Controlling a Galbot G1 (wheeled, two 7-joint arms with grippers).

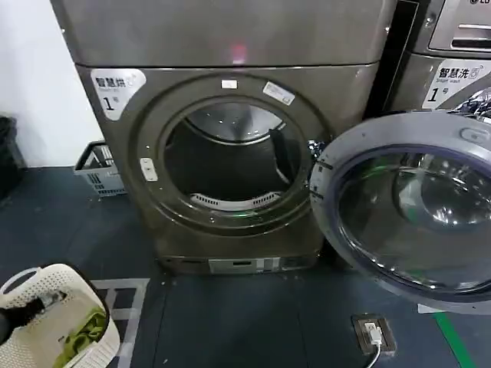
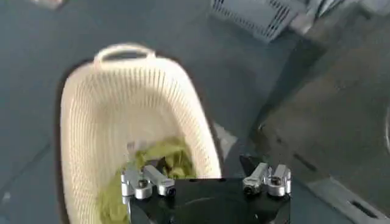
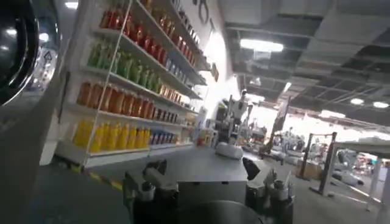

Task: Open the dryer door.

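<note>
Head view: round grey dryer door with dark glass porthole (image 1: 414,207) is already swung wide, hanging to the right of the grey-brown front-loading dryer (image 1: 222,153), hinge side against the cabinet's right edge. Inner face points toward the camera and slightly left; disc stands upright, its plane swung well off the cabinet front. Open drum mouth (image 1: 226,161) is fully exposed.

Handling guess: rigid, moderately heavy ring with glass, pivots only on the hinge, so any push goes on the free rim on the right, far from the hinge. Plastic rim looks smooth, likely slippery; keep off the glass.

Second machine (image 1: 453,54) stands far right behind the door. Grey plastic basket (image 1: 100,169) sits on the floor to the left of the dryer.

Left gripper (image 2: 204,182) hovers over the cream perforated laundry basket (image 2: 91,115) with green cloth (image 2: 158,161) inside, near left; jaws spread, holding nothing.

Right gripper (image 3: 207,189) faces away toward shelves of coloured bottles (image 3: 128,97); jaws spread, empty.
</note>
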